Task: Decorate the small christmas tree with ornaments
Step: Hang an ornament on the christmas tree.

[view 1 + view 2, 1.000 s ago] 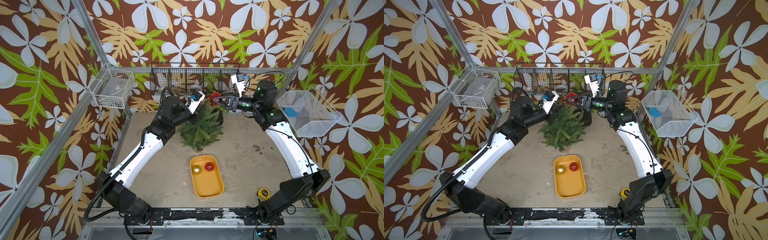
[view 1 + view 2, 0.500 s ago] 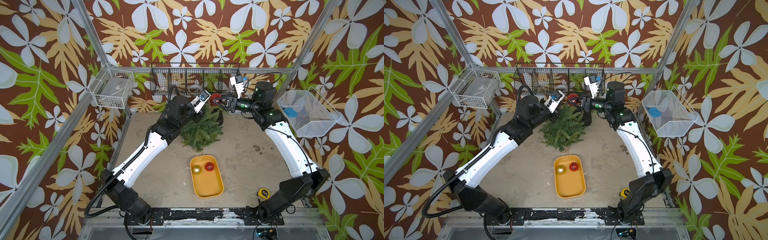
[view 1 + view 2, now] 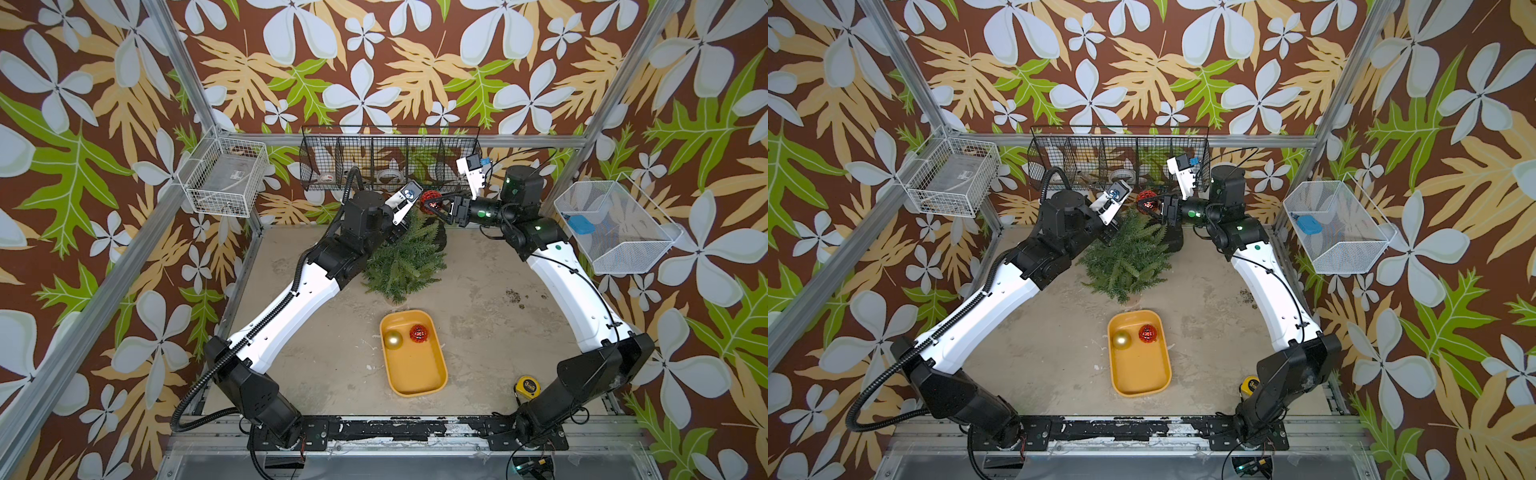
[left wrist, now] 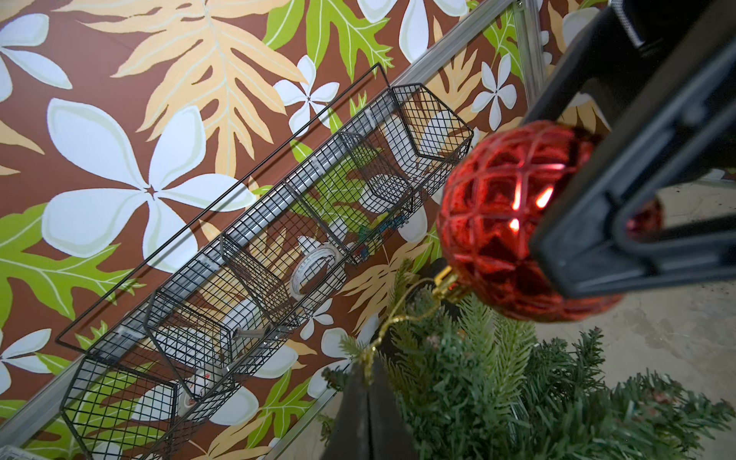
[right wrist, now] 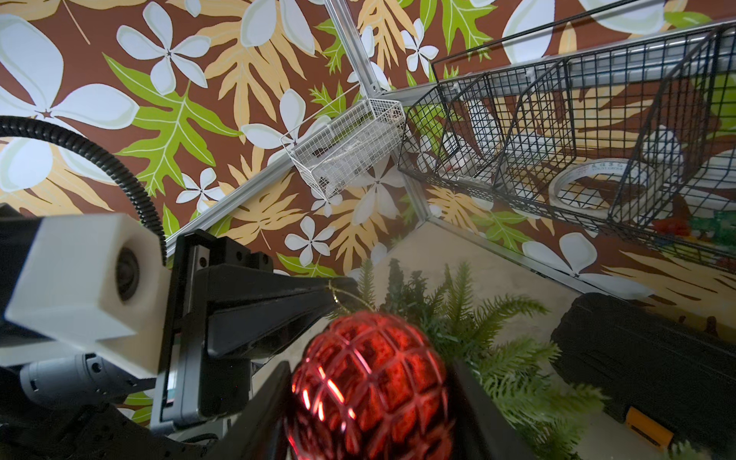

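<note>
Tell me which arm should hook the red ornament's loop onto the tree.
Left, probably: the left tool pinches the gold loop at the tree top; the right tool only clamps the red ornament.

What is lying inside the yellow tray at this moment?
A gold ornament and a red ornament at the far end of the yellow tray. The floor beneath them is covered.

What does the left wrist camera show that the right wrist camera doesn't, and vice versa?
Only left wrist: the gold cap of the red ornament and a longer stretch of the black basket. Only right wrist: the left arm's white camera, its black hose and the white basket. Both: the ornament clamped in the right end effector, its loop pinched by the shut left end effector, the tree, a tape roll.
</note>
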